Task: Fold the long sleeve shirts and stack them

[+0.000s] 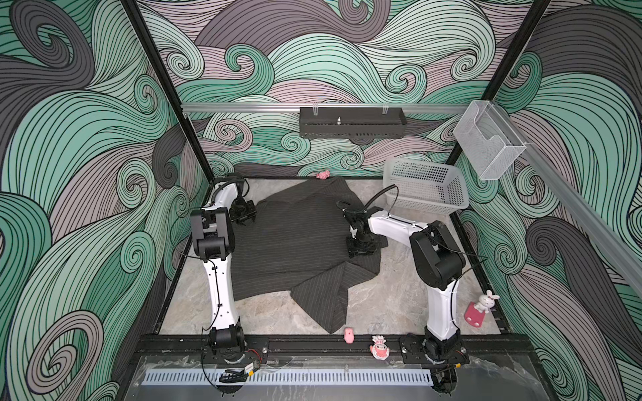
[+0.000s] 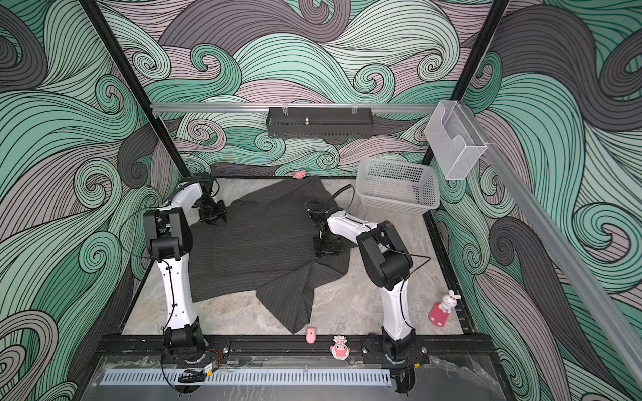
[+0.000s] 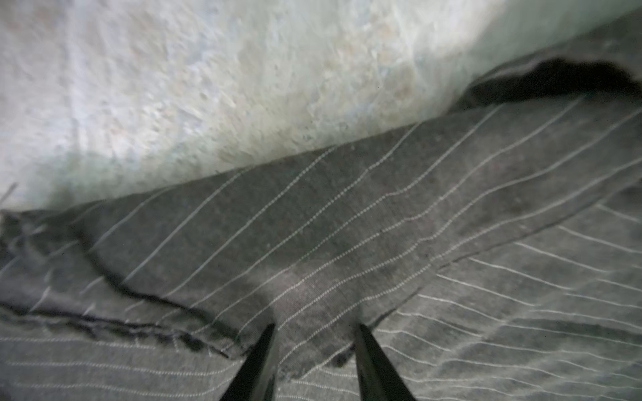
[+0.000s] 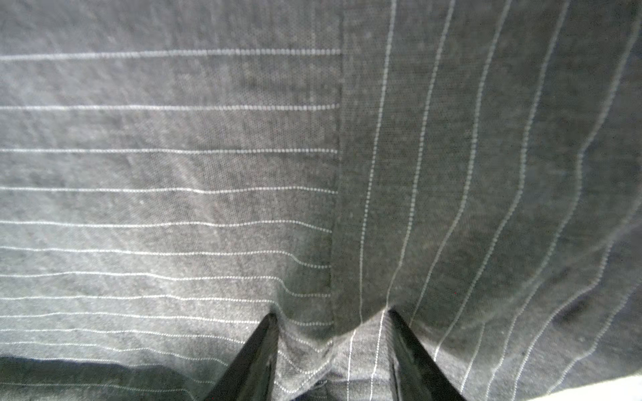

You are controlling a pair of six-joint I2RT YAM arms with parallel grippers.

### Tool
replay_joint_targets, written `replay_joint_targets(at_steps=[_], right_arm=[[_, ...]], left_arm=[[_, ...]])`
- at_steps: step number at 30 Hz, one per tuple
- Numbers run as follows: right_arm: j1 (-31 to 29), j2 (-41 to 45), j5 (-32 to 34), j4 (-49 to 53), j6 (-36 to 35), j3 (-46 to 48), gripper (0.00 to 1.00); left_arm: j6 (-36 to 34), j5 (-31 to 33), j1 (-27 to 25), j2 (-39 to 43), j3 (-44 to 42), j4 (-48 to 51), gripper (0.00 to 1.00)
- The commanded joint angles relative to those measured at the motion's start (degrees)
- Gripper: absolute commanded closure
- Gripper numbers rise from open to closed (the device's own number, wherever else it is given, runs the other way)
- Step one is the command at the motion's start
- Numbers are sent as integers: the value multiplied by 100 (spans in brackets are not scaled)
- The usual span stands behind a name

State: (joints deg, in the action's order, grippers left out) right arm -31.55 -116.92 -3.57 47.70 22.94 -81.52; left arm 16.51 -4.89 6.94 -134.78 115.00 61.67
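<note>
Two grippers work one shirt (image 1: 295, 239) spread across the table (image 1: 389, 305). The right gripper (image 4: 331, 314) pinches a pucker of cloth near its right edge, we judge to draw a fold across. The left gripper (image 3: 314, 326) straddles the far-left folded edge, half-parted; we cannot tell if it grips. We see a mottled stone-look surface, a white basket (image 1: 427, 191) far right, and swirl-patterned walls (image 1: 69, 173).

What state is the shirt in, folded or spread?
Mostly spread and rumpled: the shirt covers much of the table, with one flap doubled over toward the near edge. No compact fold.

Robot lab cell, metal frame (image 1: 243, 107), printed walls (image 1: 87, 139)
</note>
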Motion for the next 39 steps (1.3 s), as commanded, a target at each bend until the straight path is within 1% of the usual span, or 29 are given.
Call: replay_joint_targets(at_steps=[1,4,6,8,10,12,14,16,20,22,25,28,34,39], right_arm=[[39,-313,-48,-68,-44,309,49],[53,-315,-57,-68,-46,320,49],[61,-312,-82,-65,-54,326,49],[70,-310,-95,-68,-47,322,49],[75,-313,-117,-63,-52,328,49],[86,-305,-141,-64,-52,318,49],[87,-297,-159,-64,-53,314,49],[83,-287,-149,-67,-53,316,49],[81,-261,-100,-68,-36,338,49],[81,-270,-117,-67,-35,339,49],[81,-237,-152,-95,-9,362,49],[85,-218,-162,-102,-15,395,49],[84,-177,-143,-98,-27,473,49],[88,-133,-154,-96,-32,514,49]], left_arm=[[-98,118,-43,-170,295,433,67],[-160,163,-50,-263,422,553,75],[-218,163,-68,-293,457,612,77],[-273,203,-91,-345,519,751,72],[-365,280,-139,-326,495,835,64],[-457,359,-190,-237,398,816,60],[-521,415,-240,-71,241,717,59],[-611,485,-305,77,97,630,61],[-737,698,-395,43,104,744,61],[-745,777,-428,-100,245,861,61],[-604,1128,-439,-225,477,931,68],[-532,1330,-437,-228,670,817,78],[-521,1493,-439,-453,1246,985,93],[-586,1505,-440,-722,1617,1132,99]])
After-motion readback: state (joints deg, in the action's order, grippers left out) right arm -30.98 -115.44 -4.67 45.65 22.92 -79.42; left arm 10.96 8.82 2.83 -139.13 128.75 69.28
